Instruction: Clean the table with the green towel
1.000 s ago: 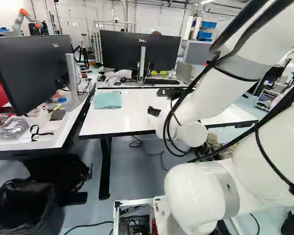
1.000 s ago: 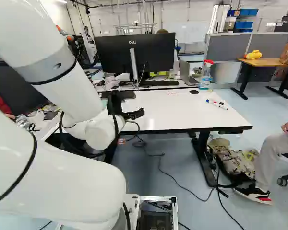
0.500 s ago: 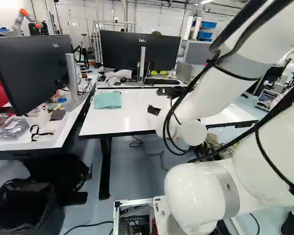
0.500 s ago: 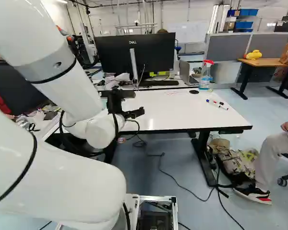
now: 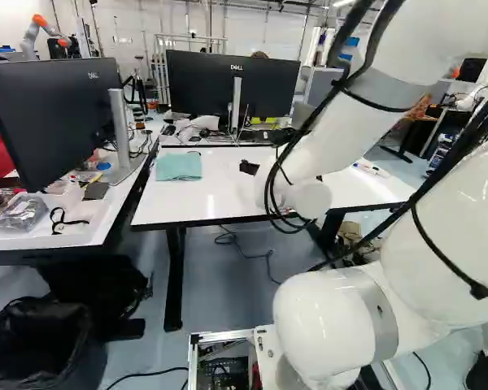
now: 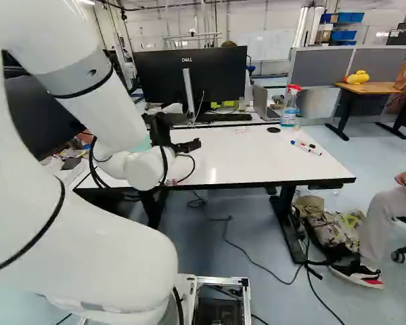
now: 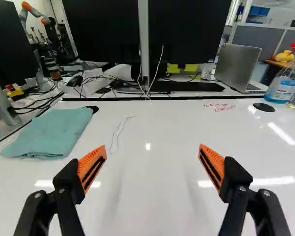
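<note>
The gripper (image 6: 183, 146) hung over the white table (image 6: 264, 162), released, its two orange pads (image 7: 92, 166) spread well apart; the green towel (image 5: 179, 166) lay folded on the left part of the tabletop, ahead of the gripper and to its left, apart from both fingers; a faint squiggle (image 7: 119, 135) marked the surface just right of the towel; red writing (image 7: 219, 106) showed farther off, toward the far right, near a round black disc (image 7: 263, 107); the spray bottle (image 6: 290, 107) stood at the far right; markers (image 6: 306, 147) lay nearer, on the table's right part.
</note>
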Motion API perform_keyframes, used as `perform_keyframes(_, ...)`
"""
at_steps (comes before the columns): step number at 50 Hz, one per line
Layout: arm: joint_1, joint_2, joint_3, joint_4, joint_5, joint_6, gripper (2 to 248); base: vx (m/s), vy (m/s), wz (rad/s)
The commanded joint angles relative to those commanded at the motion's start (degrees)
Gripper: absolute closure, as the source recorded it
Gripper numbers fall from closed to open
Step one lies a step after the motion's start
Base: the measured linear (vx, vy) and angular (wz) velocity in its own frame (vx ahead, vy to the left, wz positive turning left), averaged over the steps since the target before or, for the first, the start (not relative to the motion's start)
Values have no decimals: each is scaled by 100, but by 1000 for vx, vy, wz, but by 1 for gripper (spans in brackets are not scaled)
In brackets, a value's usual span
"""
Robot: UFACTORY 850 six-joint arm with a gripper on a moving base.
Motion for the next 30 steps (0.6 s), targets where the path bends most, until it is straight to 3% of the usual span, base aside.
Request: perform_keyframes(30, 477, -483, -743, 0, 0, 0, 3, 0, 0, 0)
